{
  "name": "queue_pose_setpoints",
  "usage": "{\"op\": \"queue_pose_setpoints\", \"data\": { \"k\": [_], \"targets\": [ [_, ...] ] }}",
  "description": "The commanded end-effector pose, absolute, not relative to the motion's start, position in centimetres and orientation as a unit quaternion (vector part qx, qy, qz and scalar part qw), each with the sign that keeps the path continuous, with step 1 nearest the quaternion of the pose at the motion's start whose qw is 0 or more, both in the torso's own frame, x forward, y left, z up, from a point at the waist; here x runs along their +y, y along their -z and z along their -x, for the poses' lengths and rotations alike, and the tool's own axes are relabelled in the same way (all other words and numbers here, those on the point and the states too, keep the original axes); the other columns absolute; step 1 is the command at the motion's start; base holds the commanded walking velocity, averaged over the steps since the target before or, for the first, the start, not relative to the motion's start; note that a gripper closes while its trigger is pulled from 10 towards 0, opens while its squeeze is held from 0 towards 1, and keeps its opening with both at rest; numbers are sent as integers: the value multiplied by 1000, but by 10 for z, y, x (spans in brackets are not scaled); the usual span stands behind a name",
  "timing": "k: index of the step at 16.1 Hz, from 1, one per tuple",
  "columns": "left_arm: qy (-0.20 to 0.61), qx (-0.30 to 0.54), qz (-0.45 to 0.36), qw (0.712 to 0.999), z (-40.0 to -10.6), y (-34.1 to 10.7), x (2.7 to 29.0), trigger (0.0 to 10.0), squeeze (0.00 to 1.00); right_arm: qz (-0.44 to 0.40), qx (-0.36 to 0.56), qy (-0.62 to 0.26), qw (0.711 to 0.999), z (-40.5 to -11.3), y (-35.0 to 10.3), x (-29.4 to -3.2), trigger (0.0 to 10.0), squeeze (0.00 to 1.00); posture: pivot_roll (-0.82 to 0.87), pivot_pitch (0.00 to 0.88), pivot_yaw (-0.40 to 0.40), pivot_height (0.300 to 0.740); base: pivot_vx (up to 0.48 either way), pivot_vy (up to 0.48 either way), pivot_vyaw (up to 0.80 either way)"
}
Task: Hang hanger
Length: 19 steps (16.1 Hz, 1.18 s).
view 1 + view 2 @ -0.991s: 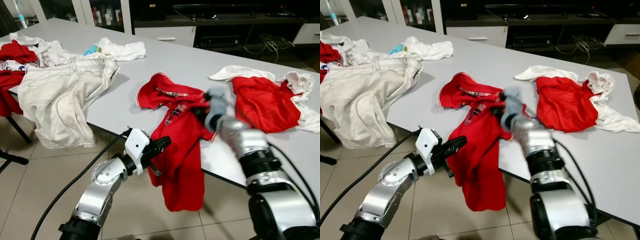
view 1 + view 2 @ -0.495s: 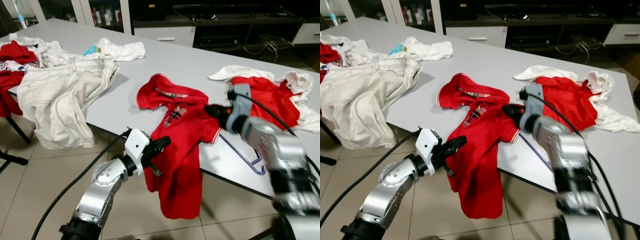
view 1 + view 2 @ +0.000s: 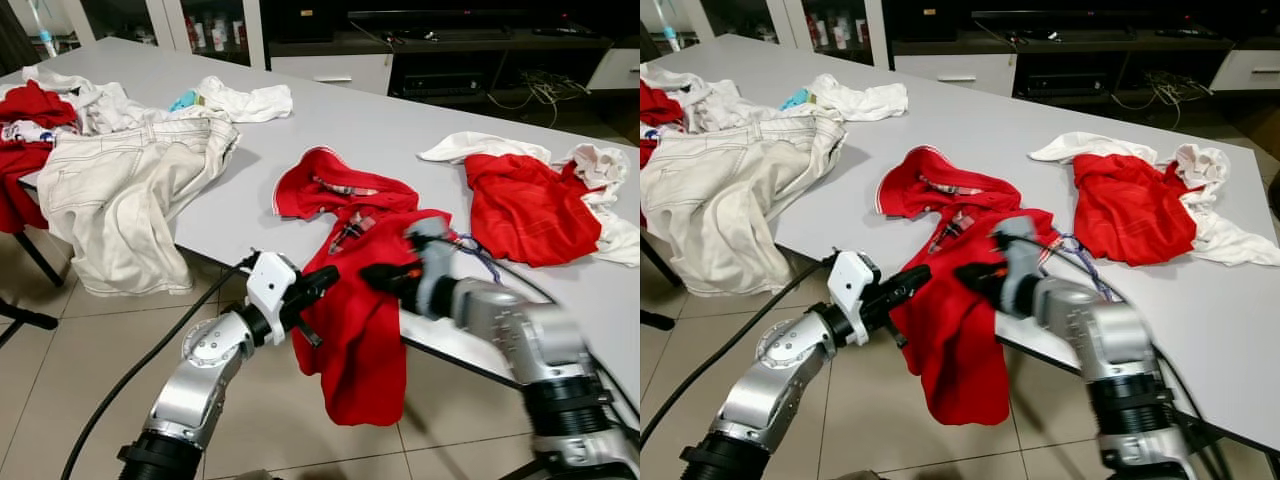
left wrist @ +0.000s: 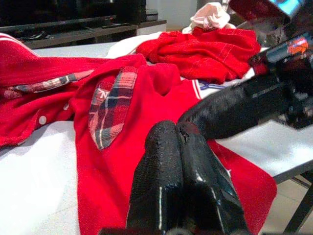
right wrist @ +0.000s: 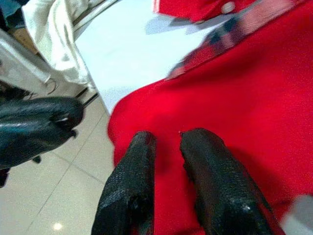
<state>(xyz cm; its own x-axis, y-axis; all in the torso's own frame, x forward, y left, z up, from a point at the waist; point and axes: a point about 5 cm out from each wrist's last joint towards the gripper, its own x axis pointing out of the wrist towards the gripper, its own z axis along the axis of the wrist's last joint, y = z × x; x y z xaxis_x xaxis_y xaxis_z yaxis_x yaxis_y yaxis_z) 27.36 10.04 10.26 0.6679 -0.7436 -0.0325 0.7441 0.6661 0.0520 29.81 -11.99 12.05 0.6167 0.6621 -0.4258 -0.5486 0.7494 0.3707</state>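
At the table [image 3: 350,120] edge, a red shirt [image 3: 355,300] drapes over toward the floor. The left gripper [image 3: 318,285] holds nothing, fingers together. The right gripper [image 3: 385,277] presses on the shirt, fingers slightly apart. A purple hanger [image 3: 1080,262] lies just behind it, on the table.

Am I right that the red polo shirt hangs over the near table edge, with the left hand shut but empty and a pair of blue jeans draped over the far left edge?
Not quite: the jeans are off-white, not blue, as the left eye view shows. The rest holds: the red polo shirt hangs over the near edge of the table, and the left hand is shut but empty.
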Motion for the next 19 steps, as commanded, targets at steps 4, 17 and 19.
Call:
{"op": "queue_pose_setpoints", "data": {
  "k": [4,17,19],
  "targets": [
    [402,-3,-31,915,-276,-106,103,10000,0,-85,317,-318,889,-301,-101,-116,10000,0,-67,0,0,740,0,0,0],
    [406,-3,-29,913,-276,-106,99,10000,0,-45,281,-151,947,-342,-107,-144,10000,0,-76,0,1,740,0,0,0],
    [406,-3,-29,913,-276,-106,99,10000,0,-61,271,-162,947,-344,-114,-141,10000,0,-76,0,1,740,0,0,0]
  ]
}}
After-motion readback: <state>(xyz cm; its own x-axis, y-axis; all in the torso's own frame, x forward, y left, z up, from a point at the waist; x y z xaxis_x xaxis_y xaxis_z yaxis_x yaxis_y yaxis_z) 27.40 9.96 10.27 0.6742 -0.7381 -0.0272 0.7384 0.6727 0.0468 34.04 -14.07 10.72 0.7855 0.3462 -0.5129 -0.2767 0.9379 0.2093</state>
